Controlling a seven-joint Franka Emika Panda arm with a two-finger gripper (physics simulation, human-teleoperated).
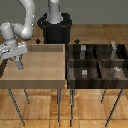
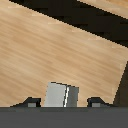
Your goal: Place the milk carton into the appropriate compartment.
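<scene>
The milk carton (image 2: 62, 95) appears in the wrist view as a small pale grey-white box with a ridge line, standing on the light wood. It sits between my two fingertips (image 2: 32, 102), with a gap on each side. My gripper (image 1: 19, 63) is open and hangs low over the light wooden tray (image 1: 45, 67), near the tray's edge at the exterior view's left. In the exterior view I cannot make out the carton under the gripper. The dark compartment bin (image 1: 97, 61) lies at the exterior view's right, well away from the gripper.
The dark bin's compartments each hold a small grey piece: one (image 1: 83, 50), a taller one (image 1: 114, 48), a cube (image 1: 84, 73) and a can-like piece (image 1: 116, 70). The robot's black base (image 1: 55, 27) stands behind the tray. Both tables rest on thin legs.
</scene>
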